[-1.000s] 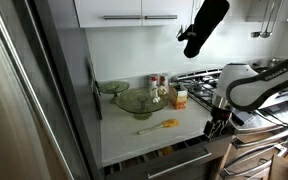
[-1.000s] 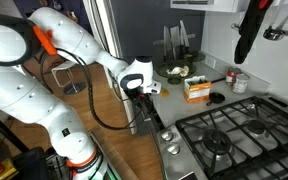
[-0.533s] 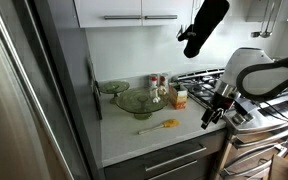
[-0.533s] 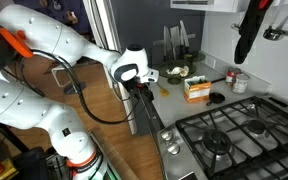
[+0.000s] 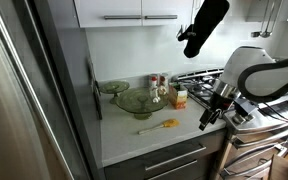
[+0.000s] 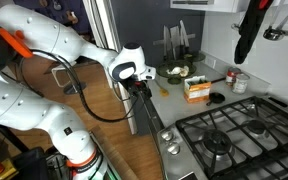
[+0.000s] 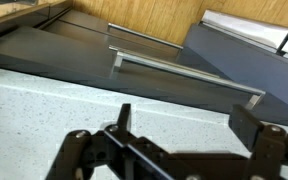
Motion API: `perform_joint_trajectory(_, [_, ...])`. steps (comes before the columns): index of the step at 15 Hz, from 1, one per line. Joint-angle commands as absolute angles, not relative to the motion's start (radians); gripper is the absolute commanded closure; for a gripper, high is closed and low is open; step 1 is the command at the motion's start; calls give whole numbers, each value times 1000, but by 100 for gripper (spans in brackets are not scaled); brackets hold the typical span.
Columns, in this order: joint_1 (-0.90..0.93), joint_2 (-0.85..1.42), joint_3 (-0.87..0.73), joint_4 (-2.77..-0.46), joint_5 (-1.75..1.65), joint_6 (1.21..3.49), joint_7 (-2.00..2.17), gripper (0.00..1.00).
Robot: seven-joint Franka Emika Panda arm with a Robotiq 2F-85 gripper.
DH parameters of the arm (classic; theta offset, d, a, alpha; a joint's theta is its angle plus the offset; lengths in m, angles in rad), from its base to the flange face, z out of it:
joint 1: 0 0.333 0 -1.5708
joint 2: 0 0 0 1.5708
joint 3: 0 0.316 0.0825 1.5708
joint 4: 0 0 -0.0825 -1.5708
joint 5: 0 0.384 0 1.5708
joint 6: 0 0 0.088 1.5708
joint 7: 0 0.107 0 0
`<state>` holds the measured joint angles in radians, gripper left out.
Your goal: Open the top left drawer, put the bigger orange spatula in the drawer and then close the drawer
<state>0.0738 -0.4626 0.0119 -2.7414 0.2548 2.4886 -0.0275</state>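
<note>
The shallow, dark grey-brown top left drawer (image 5: 172, 163) sits flush under the pale speckled countertop (image 5: 119, 140), shut as far as I can see. Its long silver bar handle (image 7: 184, 72) is the place to take hold. It is rigid metal standing clear of the front, with room for a finger behind it, and best hooked near the middle so the drawer slides straight. I'd expect smooth runners, little weight and nothing fragile.

The bigger orange spatula with the broad head I can't find anywhere on the counter. My guess is that it lies inside the closed drawer, as something orange showed in it while it was still open. It should be light, with a stiff handle and a bendy head.

The slim pale-handled spatula with the small orange head (image 5: 156, 126) lies on the counter. It is apart from the robot's black gripper (image 5: 210, 118), which hangs over the counter's front edge with its fingers spread, holding nothing.
</note>
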Motion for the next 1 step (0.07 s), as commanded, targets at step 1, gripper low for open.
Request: perform_joint_trajectory(1, [93, -462, 1, -2741, 254, 2489, -32, 0])
